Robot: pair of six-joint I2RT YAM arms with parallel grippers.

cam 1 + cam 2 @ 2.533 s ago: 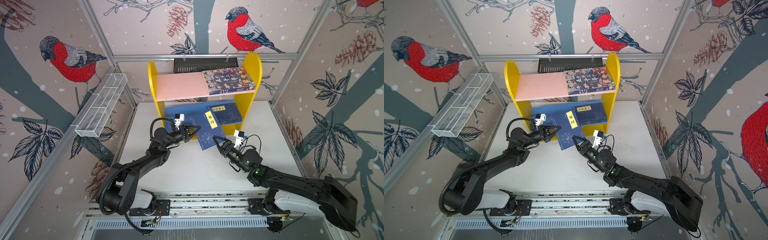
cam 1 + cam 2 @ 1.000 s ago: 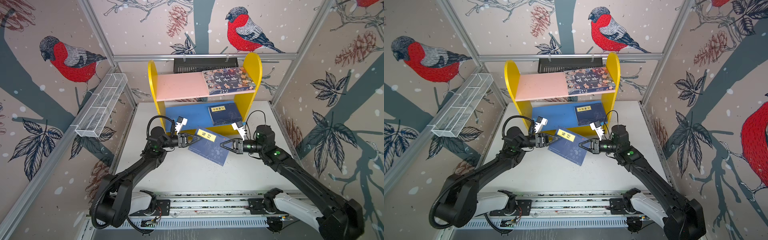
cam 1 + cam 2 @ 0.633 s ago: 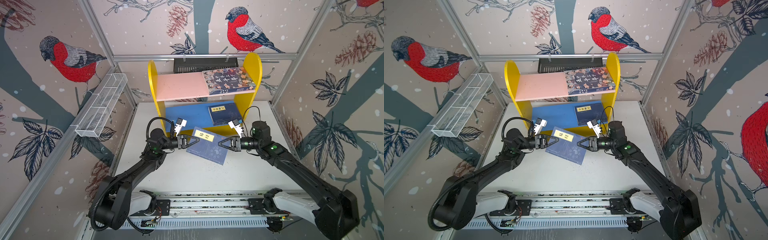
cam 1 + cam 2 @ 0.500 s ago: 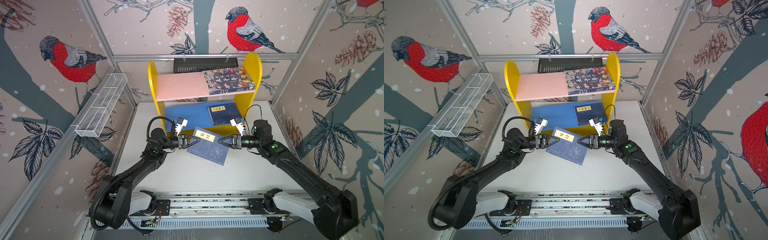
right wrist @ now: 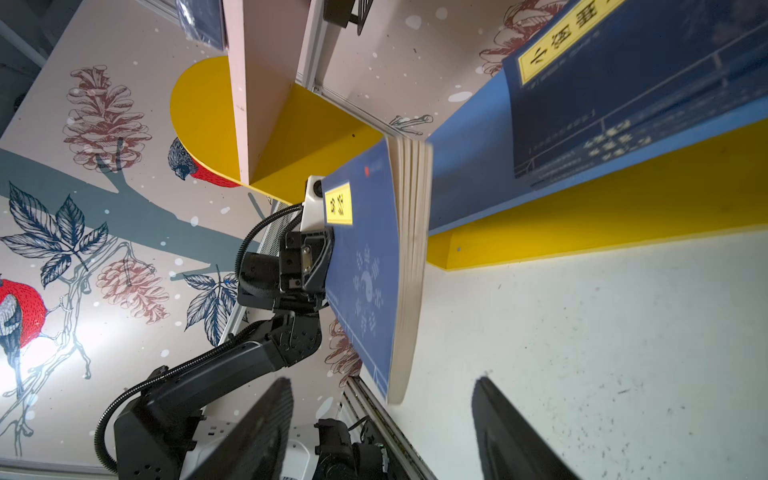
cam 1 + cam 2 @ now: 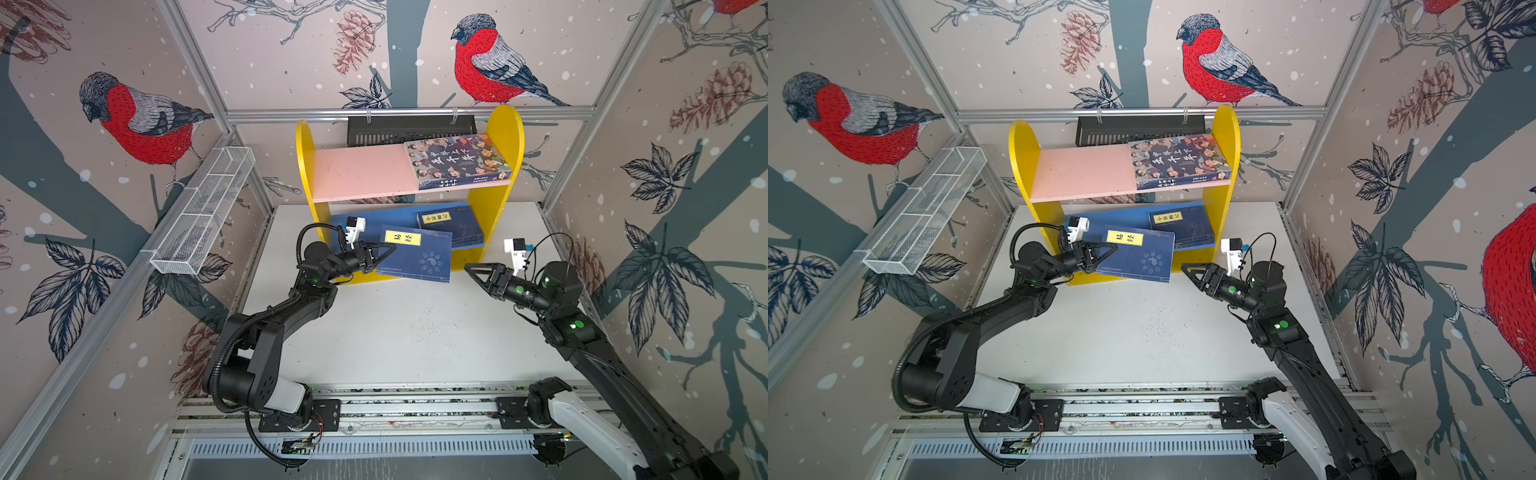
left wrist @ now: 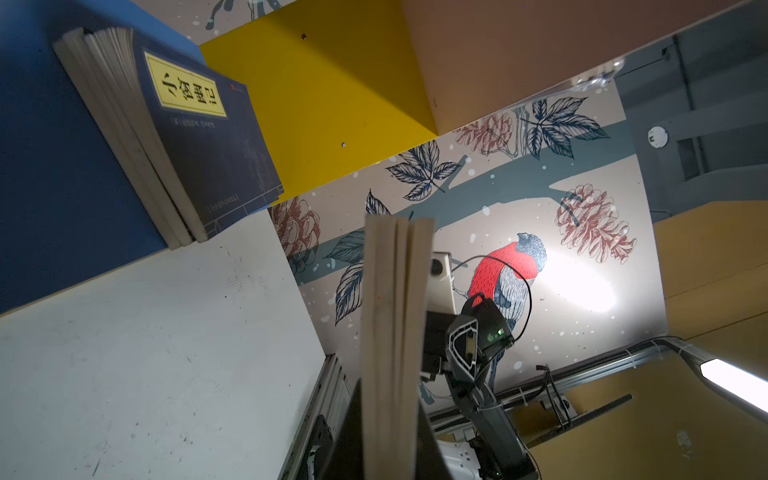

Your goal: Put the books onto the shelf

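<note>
Both top views: my left hand (image 6: 385, 252) clenches the navy book (image 6: 417, 261), long axis along the shelf (image 6: 376, 219) front; right hand (image 6: 473, 271) released.

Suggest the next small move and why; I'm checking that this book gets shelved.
Probably the left gripper should slide the navy book it grips back onto the blue lower board: the book overhangs the board's front edge, and the right gripper is open, clear of it.
</note>
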